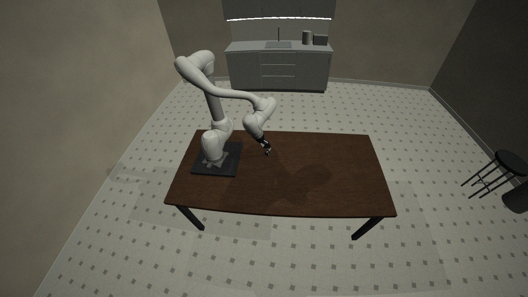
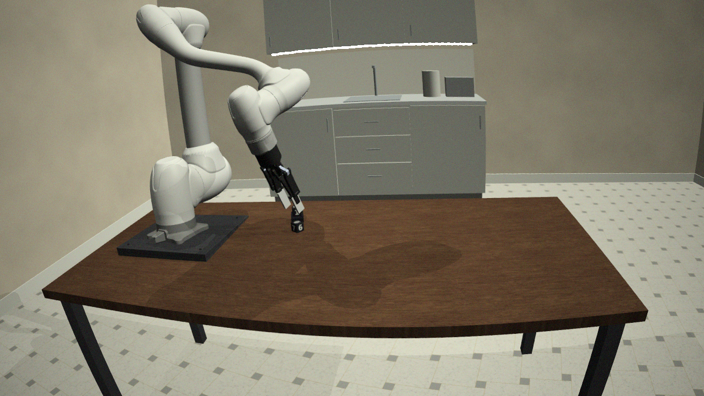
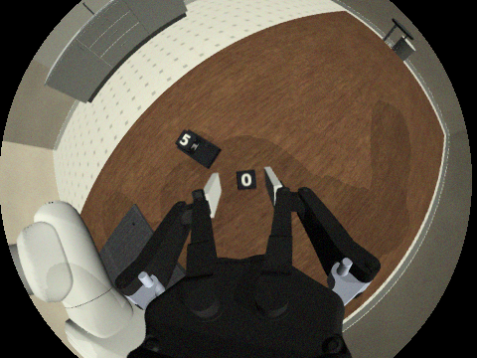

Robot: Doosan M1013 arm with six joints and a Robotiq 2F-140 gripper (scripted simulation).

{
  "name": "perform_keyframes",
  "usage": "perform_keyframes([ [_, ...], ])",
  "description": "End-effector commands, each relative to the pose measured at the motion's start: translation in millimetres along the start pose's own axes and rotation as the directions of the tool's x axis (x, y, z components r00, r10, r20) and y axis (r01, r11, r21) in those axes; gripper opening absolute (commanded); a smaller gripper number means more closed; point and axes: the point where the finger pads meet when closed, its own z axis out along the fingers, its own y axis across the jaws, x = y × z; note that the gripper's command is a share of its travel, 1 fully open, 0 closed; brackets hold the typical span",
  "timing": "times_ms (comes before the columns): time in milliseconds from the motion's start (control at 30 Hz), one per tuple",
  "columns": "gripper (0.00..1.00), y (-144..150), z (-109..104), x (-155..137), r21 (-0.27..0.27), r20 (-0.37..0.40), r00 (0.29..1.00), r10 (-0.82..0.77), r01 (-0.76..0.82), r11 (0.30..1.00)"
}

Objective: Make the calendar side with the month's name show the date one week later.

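A small dark cube [image 3: 245, 179] [image 2: 297, 226] stands on the brown table [image 2: 443, 256] [image 1: 324, 173]. Its top shows a 0 in the wrist view and its front side shows a 6 in the exterior view. My gripper [image 3: 241, 179] [image 2: 296, 207] [image 1: 267, 150] hangs just above this cube. Its fingers are apart, with a gap to the cube on each side. A dark tray [image 3: 209, 153] lies a little beyond the cube. The second cube [image 3: 185, 139] sits at the tray's far end with a 5 on top. The month's name is not readable.
The arm's base sits on a dark plate [image 2: 182, 241] [image 1: 218, 166] at the table's left end, close to the cube. Grey kitchen cabinets [image 2: 374, 142] stand against the back wall. A black stool [image 1: 511, 162] stands far to the right on the floor.
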Motion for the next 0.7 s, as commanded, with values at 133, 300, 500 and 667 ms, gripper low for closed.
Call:
perform_keyframes([
  [133, 0.47, 3.3, -1.8, 3.0, -0.016, 0.124, 0.992, 0.007, -0.005, 1.000],
  [300, 0.47, 3.1, -1.7, 6.6, -0.015, 0.130, 0.992, 0.007, -0.005, 1.000],
  [500, 0.47, -0.7, 0.6, 7.5, 0.004, 0.272, 0.962, 0.006, -0.007, 1.000],
  [667, 0.47, 2.0, -0.4, 9.1, -0.009, 0.354, 0.935, 0.009, -0.006, 1.000],
])
